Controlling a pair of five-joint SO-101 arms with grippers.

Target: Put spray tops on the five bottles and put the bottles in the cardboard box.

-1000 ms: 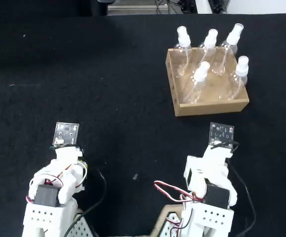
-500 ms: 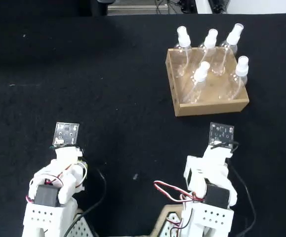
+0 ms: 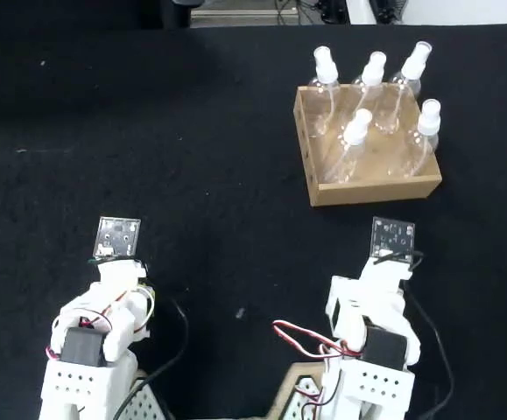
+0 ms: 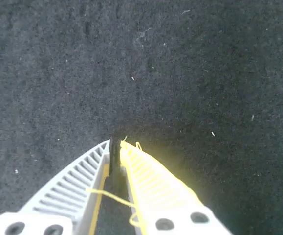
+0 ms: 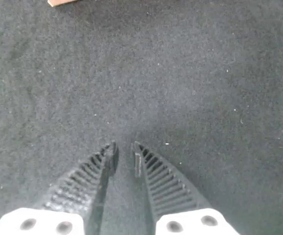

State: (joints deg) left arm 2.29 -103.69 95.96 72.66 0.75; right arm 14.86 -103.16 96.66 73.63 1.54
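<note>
The cardboard box (image 3: 371, 188) sits at the table's far right. Several clear bottles (image 3: 355, 144) stand upright inside it, each with a white spray top (image 3: 326, 63) on. Both arms are folded back at the near edge, far from the box: the left arm (image 3: 113, 289) and the right arm (image 3: 377, 284). My left gripper (image 4: 114, 143) hangs just over bare black cloth, shut and holding nothing. My right gripper (image 5: 124, 149) is shut to a narrow slit, also with nothing in it. A corner of the box (image 5: 60, 2) shows well ahead of it.
Black cloth (image 3: 148, 131) covers the whole table. The arm bases with loose red and white wires (image 3: 297, 337) stand at the near edge. Cables and gear lie beyond the table's far edge.
</note>
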